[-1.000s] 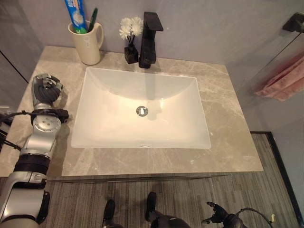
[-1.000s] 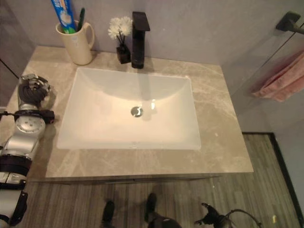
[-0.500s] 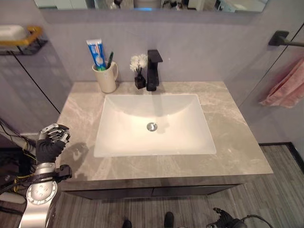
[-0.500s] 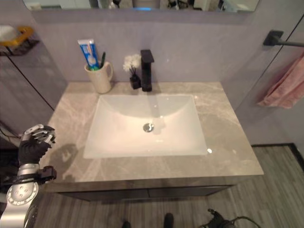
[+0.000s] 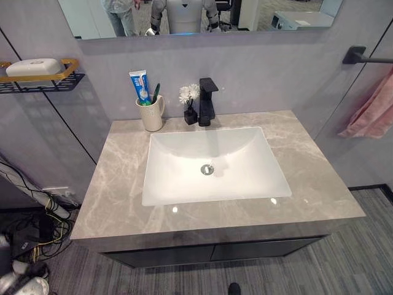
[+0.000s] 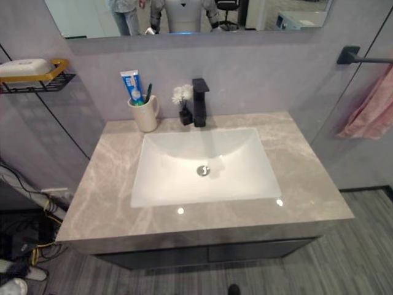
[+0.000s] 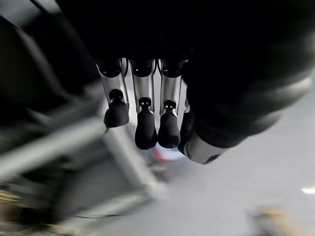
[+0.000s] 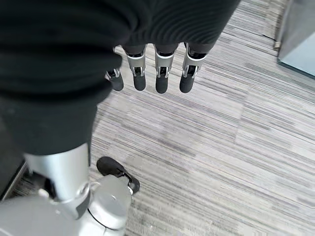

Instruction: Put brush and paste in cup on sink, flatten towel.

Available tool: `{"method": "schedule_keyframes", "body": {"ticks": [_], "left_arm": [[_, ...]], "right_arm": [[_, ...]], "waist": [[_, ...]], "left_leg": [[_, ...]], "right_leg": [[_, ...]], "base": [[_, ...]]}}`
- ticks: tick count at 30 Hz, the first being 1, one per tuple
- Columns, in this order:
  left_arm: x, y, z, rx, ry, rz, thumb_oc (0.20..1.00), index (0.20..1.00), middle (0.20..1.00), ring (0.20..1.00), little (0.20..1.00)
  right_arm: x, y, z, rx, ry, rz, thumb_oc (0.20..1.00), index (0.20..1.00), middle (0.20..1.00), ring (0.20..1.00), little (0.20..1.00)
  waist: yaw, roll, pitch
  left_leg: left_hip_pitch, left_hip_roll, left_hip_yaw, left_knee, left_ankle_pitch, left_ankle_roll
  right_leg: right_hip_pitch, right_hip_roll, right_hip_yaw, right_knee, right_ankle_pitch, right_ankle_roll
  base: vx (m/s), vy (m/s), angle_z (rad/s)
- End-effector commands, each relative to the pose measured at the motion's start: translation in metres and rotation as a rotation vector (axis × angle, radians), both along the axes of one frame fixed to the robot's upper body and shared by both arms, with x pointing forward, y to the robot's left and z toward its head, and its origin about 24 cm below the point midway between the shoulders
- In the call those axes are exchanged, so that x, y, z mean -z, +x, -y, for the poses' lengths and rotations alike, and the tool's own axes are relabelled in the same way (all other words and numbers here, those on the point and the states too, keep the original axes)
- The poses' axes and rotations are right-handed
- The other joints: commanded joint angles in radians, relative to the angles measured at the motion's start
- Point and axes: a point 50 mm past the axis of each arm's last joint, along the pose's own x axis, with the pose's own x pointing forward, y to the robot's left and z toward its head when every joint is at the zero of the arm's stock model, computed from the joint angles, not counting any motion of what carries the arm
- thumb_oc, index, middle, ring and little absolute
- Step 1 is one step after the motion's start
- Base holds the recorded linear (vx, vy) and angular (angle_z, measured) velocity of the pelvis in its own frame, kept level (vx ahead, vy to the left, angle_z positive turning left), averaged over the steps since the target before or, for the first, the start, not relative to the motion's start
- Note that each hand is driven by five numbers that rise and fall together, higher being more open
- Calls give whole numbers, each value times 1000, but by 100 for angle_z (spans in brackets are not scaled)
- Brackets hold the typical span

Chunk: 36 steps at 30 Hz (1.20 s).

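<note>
We count one cup [image 5: 151,114] at the back left of the counter [image 5: 116,184], holding one toothpaste tube [image 5: 140,86] and one toothbrush [image 5: 155,93], both upright. One pink towel [image 5: 371,115] hangs bunched under the wall bar at right. Our left hand [image 7: 147,118] is raised, fingers curled, and our right hand [image 8: 157,73] hangs relaxed, fingers straight, both holding nothing.

Cream cup [image 5: 151,114]; pink towel [image 5: 372,116]; grey-veined countertop [image 5: 116,178].
</note>
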Motion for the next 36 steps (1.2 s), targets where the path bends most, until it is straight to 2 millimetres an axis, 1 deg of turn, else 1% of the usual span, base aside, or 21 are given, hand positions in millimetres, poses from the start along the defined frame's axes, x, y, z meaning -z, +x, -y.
{"method": "schedule_keyframes", "body": {"ticks": [1, 3, 4, 5, 6, 7, 8, 9, 11, 12, 14, 15, 17, 20, 22, 23, 24, 28, 30, 34, 36], "left_arm": [[-13, 3, -9, 38, 13, 39, 200, 200, 200, 200, 200], [36, -15, 9, 1, -241, -62, 200, 200, 200, 200, 200], [42, -18, 12, -21, -280, -42, 200, 200, 200, 200, 200], [62, -31, 22, -38, -388, -122, 200, 200, 200, 200, 200], [91, -46, 44, -50, -548, -261, 200, 200, 200, 200, 200], [91, -46, 44, -49, -548, -259, 200, 200, 200, 200, 200], [91, -41, 45, -29, -545, -268, 266, 266, 266, 266, 266], [98, -41, 53, 38, -558, -369, 1000, 1000, 1000, 1000, 1000], [115, -36, 84, 197, -617, -559, 1000, 1000, 1000, 1000, 1000], [115, -36, 84, 197, -616, -558, 1000, 1000, 1000, 1000, 1000], [124, -22, 109, 406, -623, -697, 1000, 1000, 1000, 1000, 1000], [124, -22, 109, 406, -622, -697, 1000, 1000, 1000, 1000, 1000], [130, -14, 128, 608, -613, -826, 1000, 1000, 1000, 1000, 1000], [132, -14, 132, 675, -612, -884, 1000, 1000, 1000, 1000, 1000], [130, -10, 130, 736, -552, -928, 1000, 1000, 1000, 1000, 1000], [130, -11, 129, 735, -552, -928, 1000, 1000, 1000, 1000, 1000], [130, -18, 125, 697, -574, -932, 1000, 1000, 1000, 1000, 1000], [129, -25, 114, 629, -605, -930, 1000, 1000, 1000, 1000, 1000], [129, -28, 112, 636, -598, -963, 1000, 1000, 1000, 1000, 1000], [128, -15, 112, 672, -569, -943, 1000, 1000, 1000, 1000, 1000], [125, 5, 115, 740, -511, -910, 1000, 1000, 1000, 1000, 1000]], "right_arm": [[4, 10, -14, -18, 19, 40, 1000, 1000, 1000, 1000, 1000], [3, 17, -13, 18, 16, 80, 1000, 1000, 1000, 1000, 1000], [4, 17, -15, 23, 20, 83, 1000, 1000, 1000, 1000, 1000], [4, 21, -15, 38, 20, 101, 1000, 1000, 1000, 1000, 1000], [4, 26, -18, 36, 22, 120, 1000, 1000, 1000, 1000, 1000], [4, 27, -19, 36, 22, 121, 1000, 1000, 1000, 1000, 1000], [5, 29, -22, 26, 31, 126, 1000, 1000, 1000, 1000, 1000], [5, 33, -25, 25, 30, 146, 1000, 1000, 1000, 1000, 1000], [6, 45, -34, 36, 42, 191, 1000, 1000, 1000, 1000, 1000], [6, 46, -34, 36, 43, 191, 1000, 1000, 1000, 1000, 1000], [6, 54, -38, 41, 50, 219, 1000, 1000, 1000, 1000, 1000], [6, 54, -38, 41, 50, 219, 1000, 1000, 1000, 1000, 1000], [8, 45, -36, 57, 44, 171, 1000, 1000, 1000, 1000, 1000], [9, 43, -35, 58, 32, 149, 1000, 1000, 1000, 1000, 1000], [9, 49, -36, 9, 22, 149, 1000, 1000, 1000, 1000, 1000], [9, 49, -36, 9, 22, 149, 1000, 1000, 1000, 1000, 1000], [7, 54, -35, -4, 23, 167, 1000, 1000, 1000, 1000, 1000], [2, 76, -37, -20, 34, 249, 1000, 1000, 1000, 1000, 1000], [0, 77, -32, -21, 28, 269, 1000, 1000, 1000, 1000, 1000], [-3, 79, -25, -32, 4, 284, 1000, 1000, 1000, 1000, 1000], [-5, 79, -19, -35, -22, 281, 1000, 1000, 1000, 1000, 1000]], "waist": [[7, -69, -6], [-5, -67, -2], [-10, -68, -3], [-17, -66, 0], [-35, -75, 7], [-33, -75, 8], [-39, -79, 11], [-43, -83, 19], [-45, -84, 52], [-44, -86, 50], [-48, -57, 73], [-48, -58, 71], [-55, -38, 60], [-42, -23, 48], [-10, -10, 33], [-9, -11, 33], [0, -15, 24], [14, -28, 22], [-13, -31, 16], [-38, -30, 16], [-35, -36, 35]], "left_leg": [[-12, -91, 29, 83, -92, 59], [-15, -97, 40, 86, -89, 64], [-14, -100, 43, 85, -89, 66], [-7, -98, 50, 83, -92, 68], [-7, -104, 67, 77, -82, 71], [-7, -104, 68, 77, -82, 71], [-6, -103, 76, 75, -82, 70], [-1, -100, 91, 71, -80, 70], [11, -74, 131, 53, -64, 68], [8, -76, 132, 53, -62, 68], [3, -31, 157, 25, -24, 60], [-1, -33, 157, 26, -23, 60], [-10, -5, 182, 5, -3, 56], [-7, 15, 218, -3, -11, 49], [-15, 47, 311, -6, 2, 41], [-14, 46, 312, -6, 1, 41], [-27, 63, 377, 7, 6, 39], [-46, 99, 484, 34, 4, 16], [-38, 127, 512, 45, 7, -3], [-59, 158, 525, 81, 15, -27], [-96, 161, 457, 155, 2, -37]], "right_leg": [[-79, -68, 49, -40, 161, 47], [-86, -71, 62, -52, 176, 51], [-89, -72, 66, -55, 179, 51], [-89, -70, 71, -58, 186, 53], [-109, -71, 91, -63, 215, 58], [-109, -70, 93, -63, 216, 58], [-115, -69, 96, -66, 220, 61], [-122, -68, 97, -70, 228, 64], [-154, -65, 22, -38, 219, 67], [-158, -66, 24, -37, 220, 67], [-144, -55, -76, 87, 100, 29], [-148, -56, -75, 87, 101, 29], [-99, -24, -79, 186, 7, 2], [-46, -40, -140, 231, -61, 0], [21, -78, -273, 282, -110, -5], [21, -79, -272, 283, -111, -5], [60, -71, -311, 299, -122, 4], [62, -54, -346, 224, -117, 2], [66, 0, -291, 159, -132, -11], [67, 56, -214, 86, -135, -34], [68, 82, -164, 63, -145, -53]], "base": [[-59, 58, -8], [-75, 87, -4], [-42, 78, -17], [-82, 91, -34], [-74, 71, -42], [-83, 57, -44], [-36, 17, -35], [-99, 10, -27], [-128, -17, -38], [-141, -14, -106], [-189, -12, -90], [-153, -30, -27], [-121, -49, -31], [-69, -36, -46], [-98, -90, -107], [-128, -199, -162], [-114, -206, -148], [-57, -212, -132], [76, -333, -160], [33, -212, -60], [32, -206, -78]]}}
